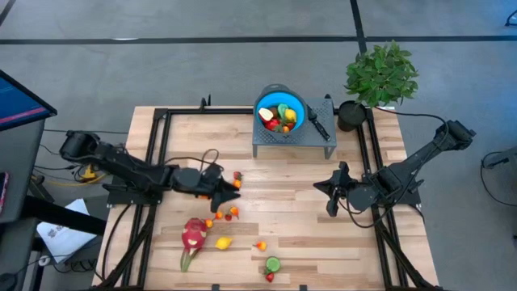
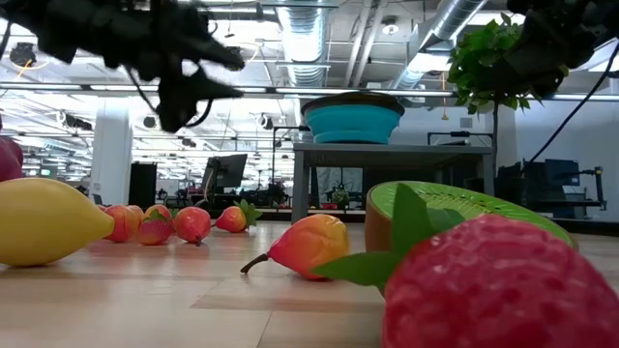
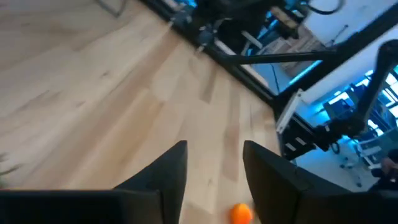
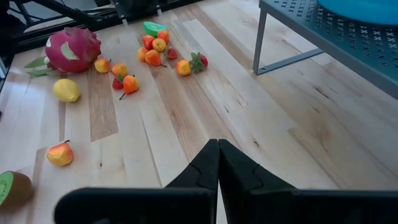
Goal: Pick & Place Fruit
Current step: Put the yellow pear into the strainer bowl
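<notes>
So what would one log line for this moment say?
left gripper: jaws apart, over small fruits, none held | right gripper: jaws shut, empty, waiting | blue bowl: fruit inside | dragon fruit: on table

Pink dragon fruit (image 1: pixel 193 234); yellow lemon (image 1: pixel 224 242); blue bowl (image 1: pixel 266 102); possibly orange fruit (image 3: pixel 241 213).

Leafy potted plant (image 1: pixel 380 77) by the table's (image 1: pixel 299 202) far corner — black-handled knife (image 1: pixel 317 123) on grey stand (image 1: pixel 327 139)

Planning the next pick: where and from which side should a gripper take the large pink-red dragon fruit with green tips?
Probably across the round pink body of the dragon fruit, coming straight down from above. It lies on its side on the wooden table, green tip pointing outward, with the yellow lemon close beside it.
</notes>
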You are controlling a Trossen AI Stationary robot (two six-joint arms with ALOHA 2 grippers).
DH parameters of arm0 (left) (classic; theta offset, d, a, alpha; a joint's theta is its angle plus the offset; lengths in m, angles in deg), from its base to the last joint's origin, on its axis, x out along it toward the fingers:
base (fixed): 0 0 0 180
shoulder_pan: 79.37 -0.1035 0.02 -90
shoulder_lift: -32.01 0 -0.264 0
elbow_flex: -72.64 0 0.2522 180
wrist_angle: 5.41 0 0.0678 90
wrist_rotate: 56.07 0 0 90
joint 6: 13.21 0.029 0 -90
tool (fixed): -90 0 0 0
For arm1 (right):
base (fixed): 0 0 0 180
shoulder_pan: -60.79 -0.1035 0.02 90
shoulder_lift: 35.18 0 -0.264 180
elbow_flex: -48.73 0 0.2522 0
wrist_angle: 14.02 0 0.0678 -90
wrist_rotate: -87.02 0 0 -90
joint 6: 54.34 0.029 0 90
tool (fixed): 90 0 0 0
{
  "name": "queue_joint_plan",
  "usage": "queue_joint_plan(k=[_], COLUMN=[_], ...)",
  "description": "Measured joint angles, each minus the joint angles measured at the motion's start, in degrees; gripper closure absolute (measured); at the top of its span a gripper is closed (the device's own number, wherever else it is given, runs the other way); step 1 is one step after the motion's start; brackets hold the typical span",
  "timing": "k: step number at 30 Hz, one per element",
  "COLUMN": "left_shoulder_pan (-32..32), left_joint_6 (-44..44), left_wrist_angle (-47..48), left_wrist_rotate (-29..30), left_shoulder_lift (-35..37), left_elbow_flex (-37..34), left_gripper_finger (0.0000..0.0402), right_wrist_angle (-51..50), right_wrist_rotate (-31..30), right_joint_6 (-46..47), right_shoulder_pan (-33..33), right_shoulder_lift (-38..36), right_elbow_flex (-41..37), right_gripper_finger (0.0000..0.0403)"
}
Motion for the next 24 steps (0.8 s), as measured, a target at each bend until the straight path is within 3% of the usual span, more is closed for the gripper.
queue_joint_plan(k=[6,10,16,24], left_shoulder_pan=[3.94,3.64,3.58,3.32], left_joint_6=[8.49,9.76,7.84,9.79], left_wrist_angle=[0.47,4.69,19.02,19.82], left_wrist_rotate=[4.13,7.97,17.31,23.96], left_shoulder_lift=[-7.5,-10.34,-10.65,-10.63], left_elbow_flex=[7.37,8.1,8.05,8.05], left_gripper_finger=[0.0277,0.029,0.0305,0.0314], right_wrist_angle=[-0.24,-0.4,-0.87,-2.03], right_wrist_rotate=[1.19,1.53,3.03,3.06], right_joint_6=[-1.35,-1.55,-1.71,-1.68], right_shoulder_pan=[0.0,0.0,-0.02,0.0], right_shoulder_lift=[0.0,0.0,0.0,0.0], right_elbow_flex=[0.0,0.0,0.0,0.0], right_gripper_finger=[0.0403,0.0403,0.0403,0.0403])
